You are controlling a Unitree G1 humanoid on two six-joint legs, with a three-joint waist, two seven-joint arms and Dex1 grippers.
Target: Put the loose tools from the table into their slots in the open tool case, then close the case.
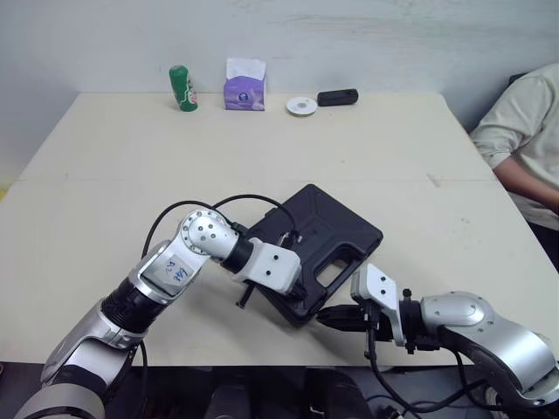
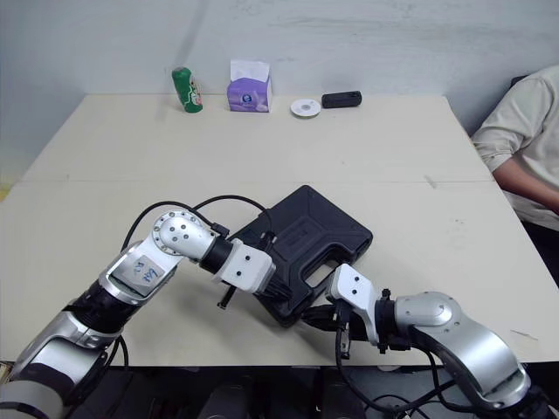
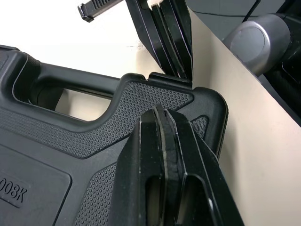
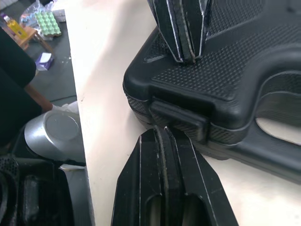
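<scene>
The black tool case point(image 1: 327, 231) lies closed on the table near its front edge, handle toward me. My left gripper point(image 1: 300, 298) is shut, and its tips rest on the lid's textured front corner point(image 3: 162, 113). My right gripper point(image 1: 325, 317) is also shut. It points at the case's front side, with its tips point(image 4: 162, 132) against the latch point(image 4: 181, 120). The two grippers meet nearly tip to tip at that corner. I see no loose tools on the table.
A green can point(image 1: 182, 88), a purple tissue pack point(image 1: 244, 87), a small white disc point(image 1: 301, 106) and a black object point(image 1: 337, 97) stand along the table's far edge. A person's sleeve point(image 1: 528, 131) is at the right. The table's front edge runs just under the case.
</scene>
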